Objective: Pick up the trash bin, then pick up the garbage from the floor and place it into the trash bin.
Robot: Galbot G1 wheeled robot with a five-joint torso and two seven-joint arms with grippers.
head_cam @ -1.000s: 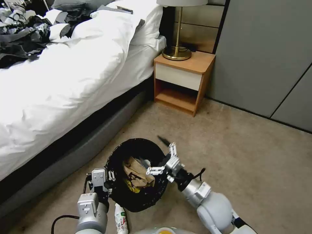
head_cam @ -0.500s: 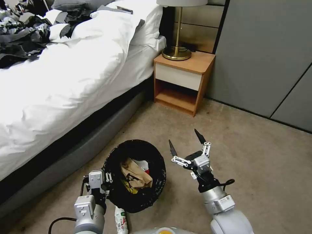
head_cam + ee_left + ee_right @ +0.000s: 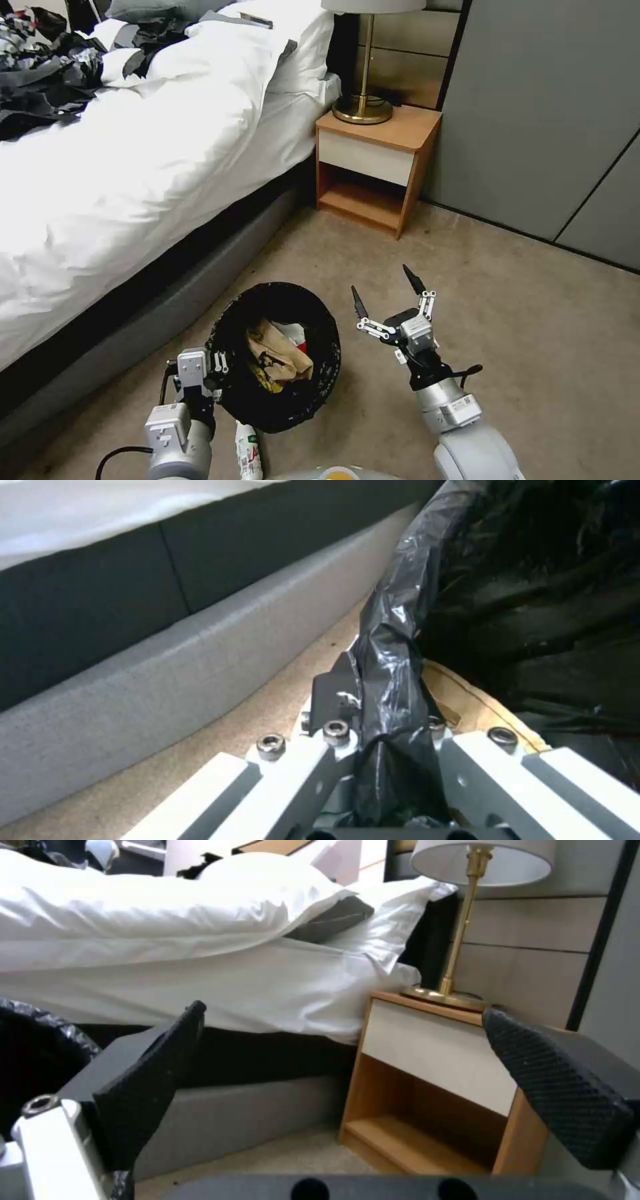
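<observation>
The small round trash bin (image 3: 280,407), lined with a glossy black plastic bag, sat low over the beige carpet (image 3: 507,313) beside the white-sheeted bed (image 3: 133,167), its near-left rim pinched in the left gripper (image 3: 215,373). In the left wrist view, the crinkled bag rim (image 3: 390,680) ran straight between the two pale metal fingers (image 3: 293,775), which were clamped tight on it, one on the outer wall and one inside the bin. Inside lay the garbage (image 3: 277,357): a crumpled brown paper bag on top, with a scrap of yellow wrapper below it and a bit of white and red beside it. The right gripper (image 3: 387,293) stood just beside the bin's right rim, clear of it, its black-tipped fingers (image 3: 414,280) spread wide and holding nothing. The right wrist view showed the two textured black pads (image 3: 567,1090) far apart, framing the wooden nightstand (image 3: 433,1090) and its brass lamp (image 3: 467,920). A small white bottle (image 3: 248,453) lay on the carpet against the bin's near side, between the left arm and the robot's base
</observation>
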